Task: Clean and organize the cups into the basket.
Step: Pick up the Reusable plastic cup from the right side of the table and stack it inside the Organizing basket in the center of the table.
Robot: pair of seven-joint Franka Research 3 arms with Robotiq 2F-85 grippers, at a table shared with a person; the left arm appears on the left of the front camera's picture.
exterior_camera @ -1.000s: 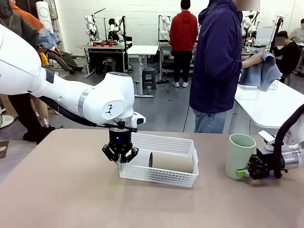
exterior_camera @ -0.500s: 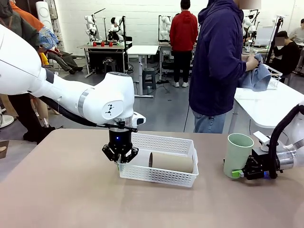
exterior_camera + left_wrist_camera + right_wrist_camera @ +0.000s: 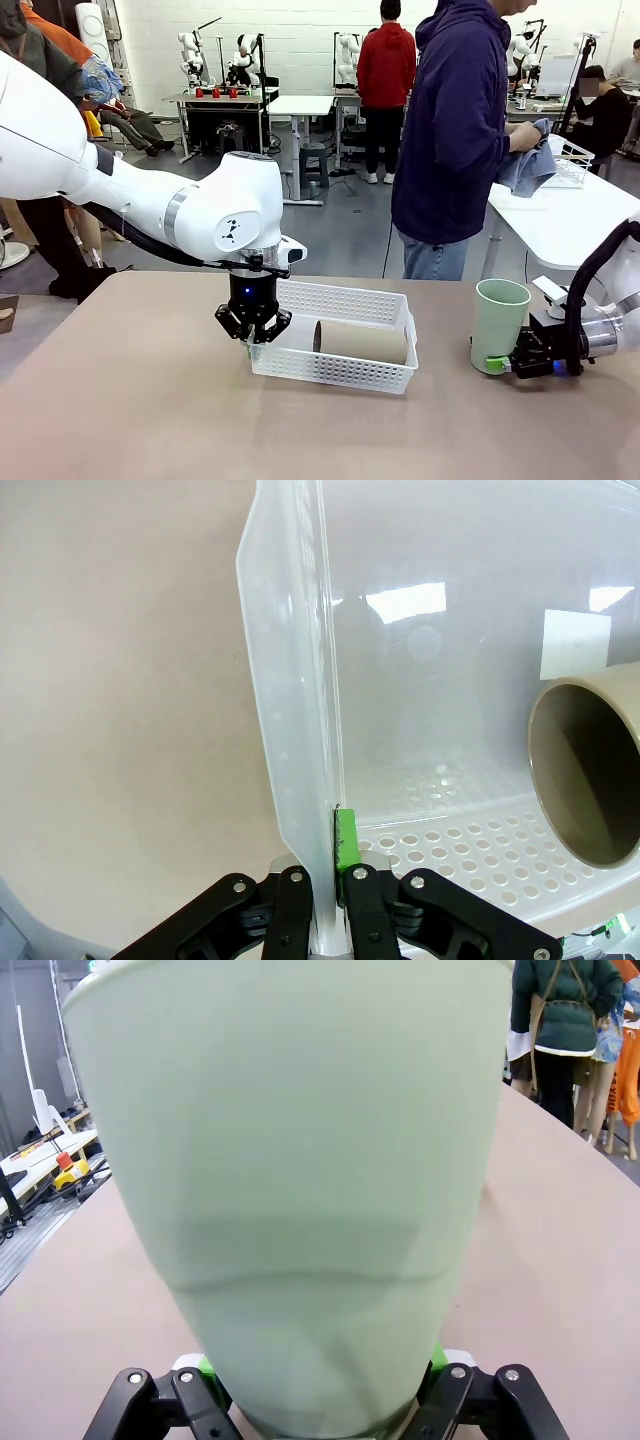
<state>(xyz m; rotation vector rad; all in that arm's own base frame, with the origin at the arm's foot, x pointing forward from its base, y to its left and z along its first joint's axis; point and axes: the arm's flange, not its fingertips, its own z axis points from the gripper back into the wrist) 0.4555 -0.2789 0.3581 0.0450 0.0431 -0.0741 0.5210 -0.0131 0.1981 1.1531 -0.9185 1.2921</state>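
A tan cup (image 3: 362, 342) lies on its side in the white mesh basket (image 3: 340, 291) at mid-table, its open mouth (image 3: 585, 770) facing my left wrist camera. My left gripper (image 3: 252, 340) points down at the basket's left end and is shut on the basket's wall (image 3: 290, 730), with one finger inside and one outside. A pale green cup (image 3: 498, 325) stands upright on the table at the right. My right gripper (image 3: 510, 365) reaches in level from the right and is shut on the green cup (image 3: 300, 1190) near its base, green pads (image 3: 205, 1365) against its sides.
A person in a navy hoodie (image 3: 455, 120) stands at the far edge, turned toward a white side table (image 3: 560, 225), holding a blue-grey cloth (image 3: 525, 165). A white wire rack (image 3: 572, 160) sits on that table. Bare brown tabletop (image 3: 150, 410) lies in front of the basket.
My right gripper and the green cup have shifted slightly left. The person's cloth has moved left and bunched up. My left gripper and the basket stay put.
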